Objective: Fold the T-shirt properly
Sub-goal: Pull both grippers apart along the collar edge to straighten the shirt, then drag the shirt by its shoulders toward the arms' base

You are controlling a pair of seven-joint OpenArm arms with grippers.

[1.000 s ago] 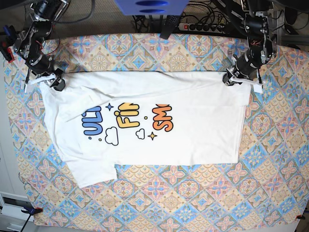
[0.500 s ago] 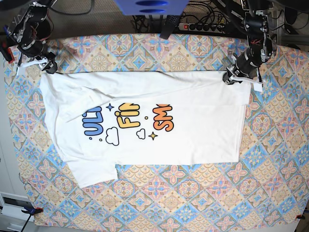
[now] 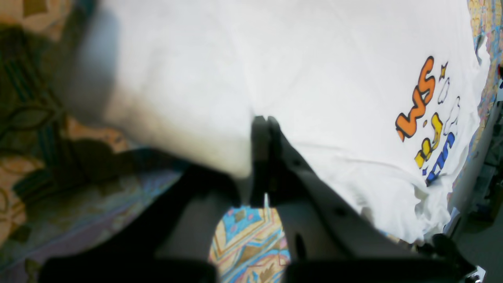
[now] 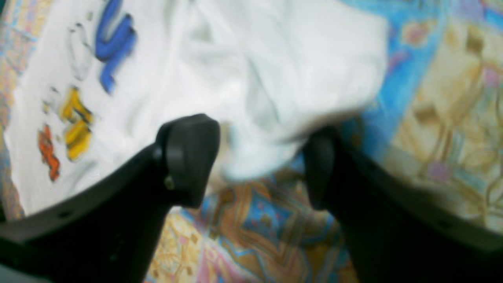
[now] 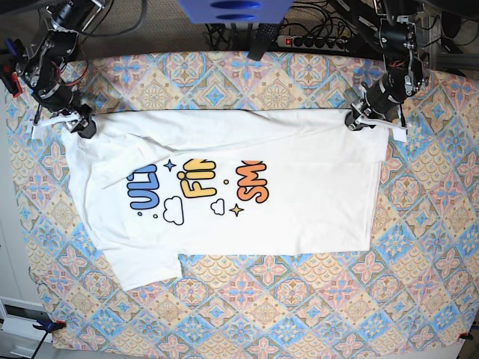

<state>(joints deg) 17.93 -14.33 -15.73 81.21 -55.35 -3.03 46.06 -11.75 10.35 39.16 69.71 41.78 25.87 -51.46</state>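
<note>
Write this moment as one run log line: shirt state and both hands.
T-shirt: partly folded, print partly covered | left hand: shut on T-shirt edge | right hand: open at sleeve corner, no grip | tablecloth: under shirt

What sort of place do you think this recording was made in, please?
Probably a robotics lab bench: a patterned tablecloth covers the table under a T-shirt, with a power strip and loose cables behind.

Matt white cloth T-shirt [image 5: 299,179]; smooth patterned tablecloth [image 5: 299,314]; matt black gripper fingers [image 4: 188,157]
</note>
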